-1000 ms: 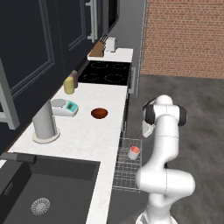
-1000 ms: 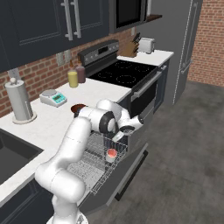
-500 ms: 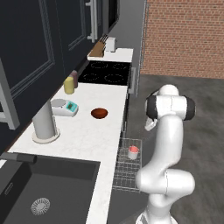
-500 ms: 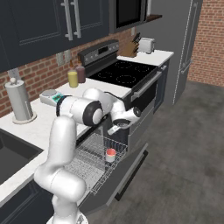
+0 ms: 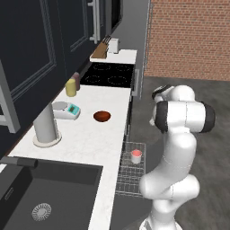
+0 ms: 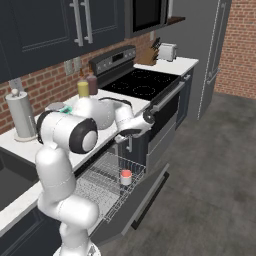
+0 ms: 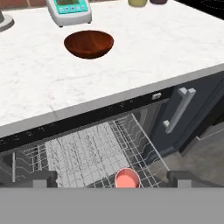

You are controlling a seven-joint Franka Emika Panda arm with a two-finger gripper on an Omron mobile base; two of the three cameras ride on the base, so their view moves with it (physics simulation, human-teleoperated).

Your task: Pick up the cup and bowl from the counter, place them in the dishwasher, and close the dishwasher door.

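The reddish-brown bowl (image 5: 102,116) (image 7: 89,43) sits on the white counter (image 5: 85,139) (image 7: 144,57), a little back from its front edge. Below it the dishwasher door (image 6: 145,195) hangs open and the wire rack (image 5: 130,173) (image 7: 83,153) is pulled out. The white cup (image 5: 136,156) (image 6: 126,176) (image 7: 127,179) with its pink inside stands upright in the rack. My gripper (image 6: 125,140) (image 7: 111,180) hovers out over the rack, facing the counter edge. It is open and empty, apart from both cup and bowl.
A white and teal kitchen scale (image 5: 66,110) (image 7: 69,11) stands just behind the bowl. A yellow canister (image 5: 71,87) is further along the counter, and a tall grey cylinder (image 5: 45,126) is nearer the sink. The black sink (image 5: 45,193) lies at the near end, the cooktop (image 5: 108,74) at the far end. An oven handle (image 7: 179,109) is right of the rack.
The arm has lifted and swung away from the rack, bringing the open gripper up toward counter height. The cup stays in the rack and the bowl has not moved.
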